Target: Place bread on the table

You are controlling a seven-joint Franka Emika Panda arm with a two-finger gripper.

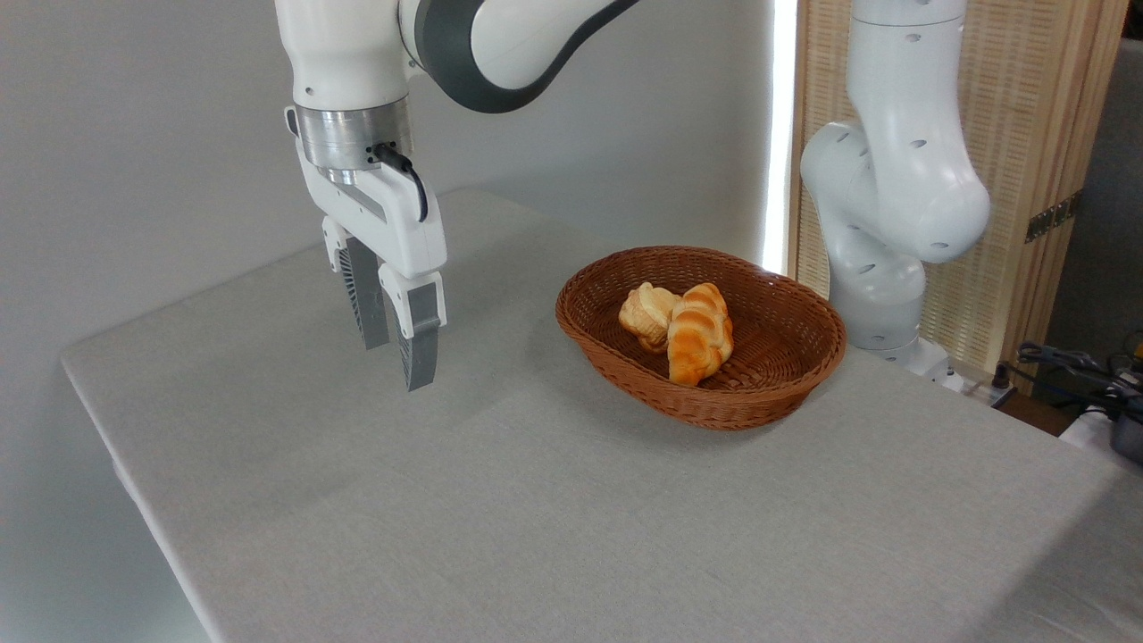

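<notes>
The bread, a small lumpy pale-tan roll, lies inside the brown wicker basket, leaning against an oval braided roll with orange and white stripes. My gripper hangs above the grey-clothed table, well to the left of the basket. Its two grey fingers point down with a gap between them and hold nothing, so it is open.
The arm's white base stands behind the basket at the right. A wooden slatted screen rises behind it. Cables and dark gear lie past the table's right edge. Bare cloth stretches in front of the basket and under the gripper.
</notes>
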